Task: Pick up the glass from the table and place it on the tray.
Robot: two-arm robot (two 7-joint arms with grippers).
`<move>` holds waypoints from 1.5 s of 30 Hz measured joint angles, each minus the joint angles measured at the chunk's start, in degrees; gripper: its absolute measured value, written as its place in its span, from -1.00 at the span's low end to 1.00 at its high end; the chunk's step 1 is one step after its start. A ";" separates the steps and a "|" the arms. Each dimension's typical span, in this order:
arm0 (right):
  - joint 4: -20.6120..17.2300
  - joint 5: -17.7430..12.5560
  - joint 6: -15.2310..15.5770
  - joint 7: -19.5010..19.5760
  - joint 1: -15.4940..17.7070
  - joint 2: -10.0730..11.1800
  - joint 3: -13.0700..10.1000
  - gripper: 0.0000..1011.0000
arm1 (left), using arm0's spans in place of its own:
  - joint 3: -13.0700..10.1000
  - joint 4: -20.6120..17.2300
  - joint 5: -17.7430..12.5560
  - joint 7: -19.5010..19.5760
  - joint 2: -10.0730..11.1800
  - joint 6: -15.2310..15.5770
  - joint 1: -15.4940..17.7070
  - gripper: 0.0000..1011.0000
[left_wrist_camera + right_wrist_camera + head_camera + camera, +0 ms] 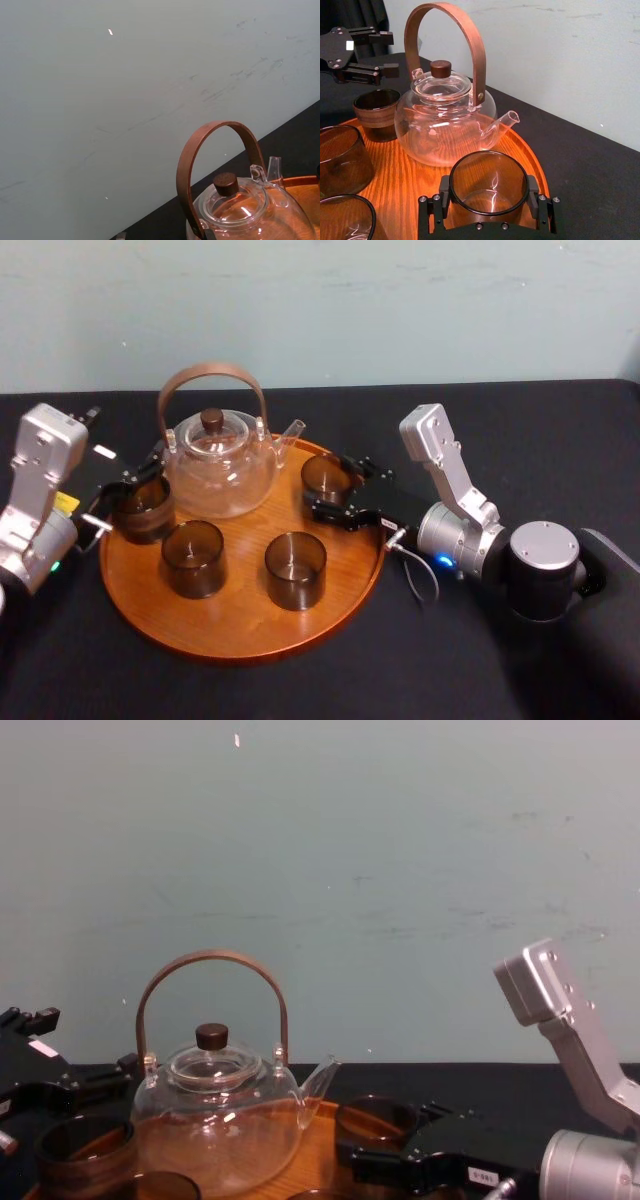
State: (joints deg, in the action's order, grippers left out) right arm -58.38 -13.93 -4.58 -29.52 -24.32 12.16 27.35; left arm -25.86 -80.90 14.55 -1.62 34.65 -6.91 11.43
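While the right gripper (489,196) has its jaws clamped on the smoky brown cylindrical glass (489,172) at the right side of the large round orange-brown wooden tray (235,625), beside the clear glass teapot (218,465), settle it flat before you open evenly. The left gripper (385,52) hovers, jaws apart, at the tray's left; whether the glass's base touches wood is hidden.

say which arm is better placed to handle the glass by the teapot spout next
Right: the right gripper brackets that glass, which stands on the tray. The left gripper sits open across the tray.
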 joint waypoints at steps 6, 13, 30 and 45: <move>-0.01 -0.04 -0.01 0.00 0.02 0.00 -0.04 0.88 | 0.00 0.00 0.00 0.00 0.00 0.00 0.00 0.98; -0.01 -0.07 -0.03 0.00 0.05 0.00 -0.09 0.98 | 0.00 0.00 0.00 0.00 0.00 0.00 0.00 0.98; -4.03 -0.91 -2.36 0.03 1.51 0.92 -1.04 0.98 | 0.00 0.00 0.00 0.00 0.00 0.00 0.00 0.98; -10.82 -2.31 -3.83 1.39 4.31 2.97 -3.08 0.98 | 0.00 0.00 0.00 0.01 0.00 0.00 0.00 0.98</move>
State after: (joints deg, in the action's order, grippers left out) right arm -69.20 -16.24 -8.41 -28.14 -20.02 15.13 24.27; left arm -25.86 -80.90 14.55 -1.62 34.65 -6.91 11.43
